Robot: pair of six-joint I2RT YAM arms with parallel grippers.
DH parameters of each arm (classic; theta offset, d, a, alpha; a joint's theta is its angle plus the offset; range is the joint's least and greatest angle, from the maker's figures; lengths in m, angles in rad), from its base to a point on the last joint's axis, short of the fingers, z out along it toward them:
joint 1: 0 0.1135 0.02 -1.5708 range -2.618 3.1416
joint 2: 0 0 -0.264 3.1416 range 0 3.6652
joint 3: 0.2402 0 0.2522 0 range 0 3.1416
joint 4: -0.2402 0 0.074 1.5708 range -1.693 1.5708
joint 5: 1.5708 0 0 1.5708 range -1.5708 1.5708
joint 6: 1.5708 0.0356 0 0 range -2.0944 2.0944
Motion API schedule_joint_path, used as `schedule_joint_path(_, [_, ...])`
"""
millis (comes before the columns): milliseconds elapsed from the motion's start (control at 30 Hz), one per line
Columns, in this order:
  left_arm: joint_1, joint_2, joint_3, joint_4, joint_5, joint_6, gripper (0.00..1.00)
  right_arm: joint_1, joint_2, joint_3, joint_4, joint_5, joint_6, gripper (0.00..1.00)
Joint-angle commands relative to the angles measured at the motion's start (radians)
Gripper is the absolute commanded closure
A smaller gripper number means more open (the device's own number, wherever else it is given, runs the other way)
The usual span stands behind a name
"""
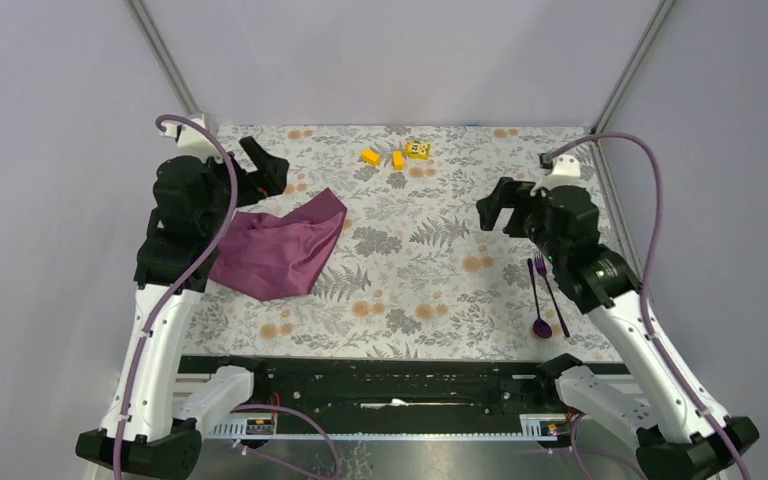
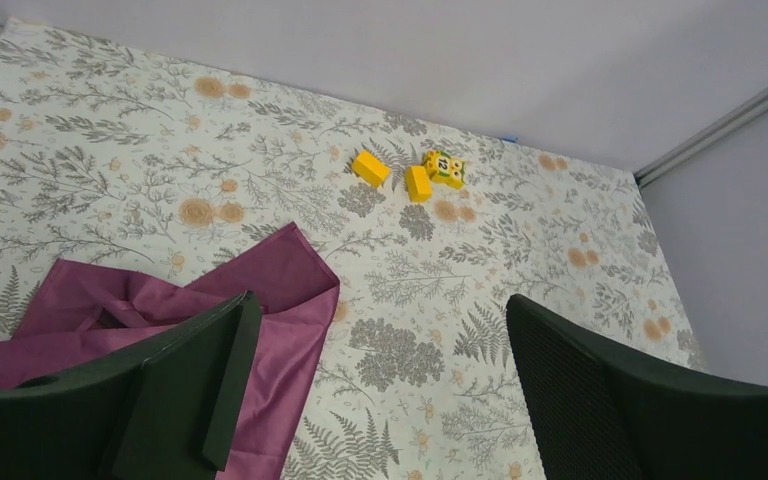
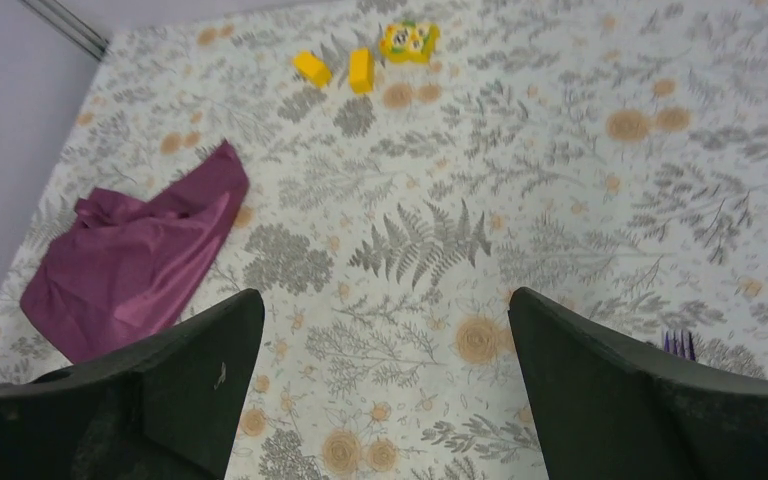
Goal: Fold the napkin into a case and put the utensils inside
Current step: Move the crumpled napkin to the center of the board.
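Napkin (image 1: pixel 280 250) in a heap, yellow blocks (image 1: pixel 397 156) beyond

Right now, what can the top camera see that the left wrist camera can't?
Only the top camera shows both arms, the right gripper, and the spoon and fork lying near the right arm. Only the left wrist camera shows the inner faces of the left gripper jaws, standing wide apart. Both show the crumpled purple napkin, the yellow blocks and the flowery tablecloth.
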Motion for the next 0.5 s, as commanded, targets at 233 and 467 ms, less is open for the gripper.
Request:
schedule_joint_path(233, [-0.125, 0.009, -0.127, -0.024, -0.013, 0.025, 0.01, 0.03, 0.414, -0.127, 0.475, -0.165, 0.281, 0.0])
schedule_joint_path(467, [-0.161, -0.053, -0.19, -0.08, -0.066, -0.04, 0.01, 0.144, 0.883, 0.013, 0.845, -0.292, 0.578, 0.0])
